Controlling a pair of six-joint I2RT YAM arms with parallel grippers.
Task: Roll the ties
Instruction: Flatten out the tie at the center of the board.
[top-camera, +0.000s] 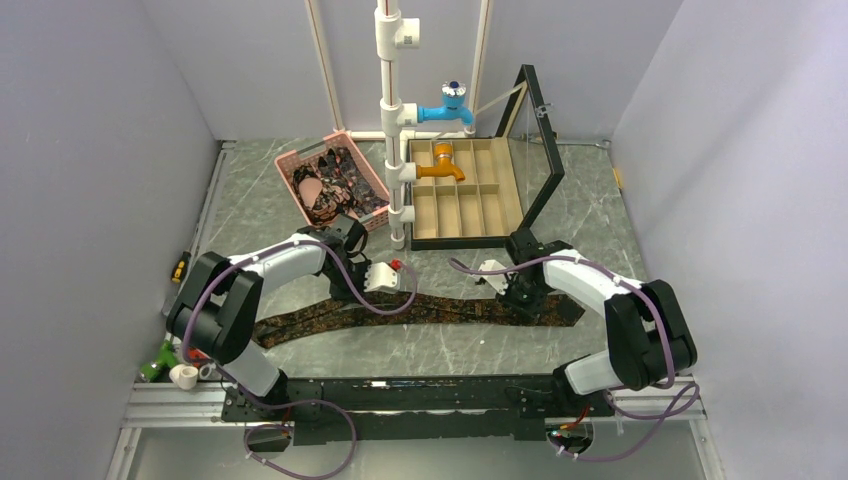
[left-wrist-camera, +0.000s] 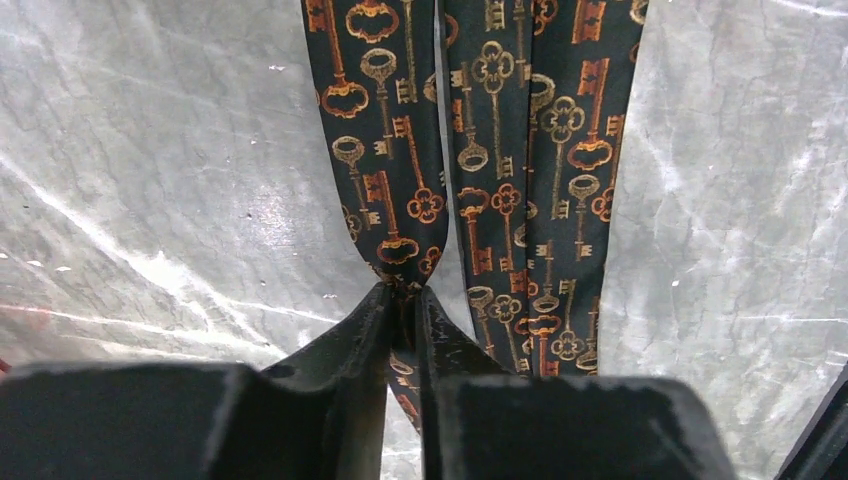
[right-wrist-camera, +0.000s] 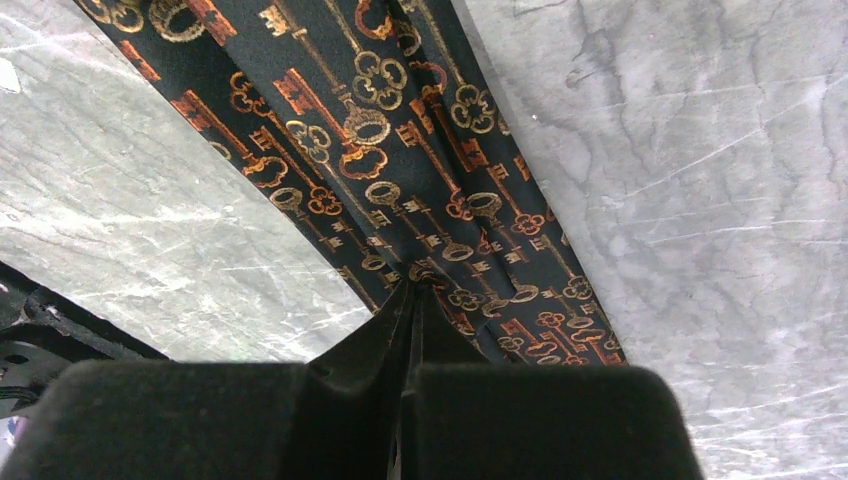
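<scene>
One tie lies stretched left to right across the marble table, dark with a gold and orange key print. My left gripper stands on its left part and my right gripper on its right part. The left wrist view has two lengths of the tie side by side, and my left gripper is shut on a pinched fold of the left length. In the right wrist view my right gripper is shut on a small bunch of the tie. More ties are heaped in a pink basket.
A wooden compartment box with a raised glass lid stands at the back right. A white pipe stand with a blue tap and an orange tap rises beside it. A white tape roll lies at the near left.
</scene>
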